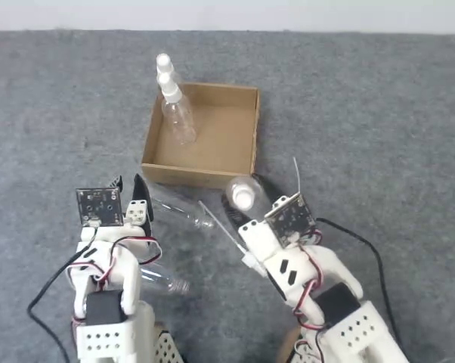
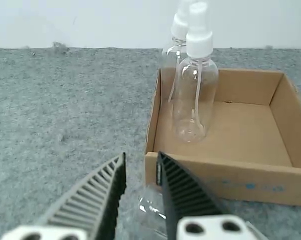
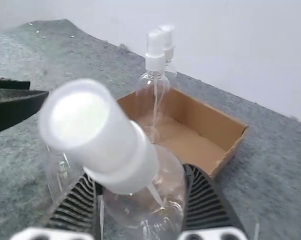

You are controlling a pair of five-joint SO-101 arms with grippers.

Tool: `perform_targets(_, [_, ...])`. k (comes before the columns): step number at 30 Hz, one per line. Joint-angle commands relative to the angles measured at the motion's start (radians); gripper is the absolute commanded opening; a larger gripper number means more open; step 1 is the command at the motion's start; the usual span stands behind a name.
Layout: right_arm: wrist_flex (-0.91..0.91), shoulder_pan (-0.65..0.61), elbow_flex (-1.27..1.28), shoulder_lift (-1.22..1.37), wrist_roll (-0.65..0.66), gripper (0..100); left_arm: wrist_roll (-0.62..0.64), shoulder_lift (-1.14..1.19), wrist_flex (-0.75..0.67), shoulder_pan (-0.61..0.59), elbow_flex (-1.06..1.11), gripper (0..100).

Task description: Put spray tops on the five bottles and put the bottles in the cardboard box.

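High view: bottle (image 1: 239, 187) with a white spray top is sitting clamped in the right gripper (image 1: 245, 195), low centre of frame, just off the near wall of the cardboard box (image 1: 212, 140). Box is lying up and slightly left of those jaws. Bottle's long axis is running steeply upward, cap toward the camera. Right arm is folding in from the lower right corner and is clearly the nearer one for the drop. Left gripper (image 1: 131, 189) is hanging at lower left, jaws a little apart, beside an uncapped bottle (image 1: 178, 212) lying on the mat.

Left wrist view: left gripper (image 2: 140, 165) is showing its jaws parted by a narrow gap, the uncapped bottle (image 2: 151, 207) lying below that gap. Cardboard box (image 2: 230, 175) is filling the right half, with two capped bottles (image 2: 193, 95) standing in its far corner.

Right wrist view: right gripper (image 3: 140, 190) is squeezing the bottle (image 3: 105, 135) by its body, cap aimed at the lens. Cardboard box (image 3: 195, 135) is lying straight ahead, centre right, the two capped bottles (image 3: 154, 85) at its far left corner. Judgement: a lift over the near wall is wanted, landing in the bare part of the floor.
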Motion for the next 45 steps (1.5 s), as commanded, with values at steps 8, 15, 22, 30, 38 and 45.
perform_targets(8, [0.153,0.048,-0.354,-0.015,-0.041,0.6,0.005,-0.018,0.002,-0.006,-0.007,9])
perform_targets(15, [0.142,0.048,-0.562,0.217,-0.041,0.6,0.005,-0.018,0.002,-0.006,-0.007,9])
perform_targets(22, [-0.004,0.048,-0.772,0.588,-0.041,0.6,0.005,-0.018,0.002,-0.006,-0.007,9])
perform_targets(30, [-0.113,0.067,-0.967,0.941,-0.041,0.6,0.003,-0.018,0.002,-0.008,-0.007,9])
perform_targets(38, [-0.163,0.147,-1.105,1.170,-0.043,0.6,0.003,-0.018,0.002,-0.008,-0.007,9])
perform_targets(45, [-0.163,0.148,-1.178,1.303,-0.046,0.7,0.003,-0.018,0.002,-0.008,-0.008,9])
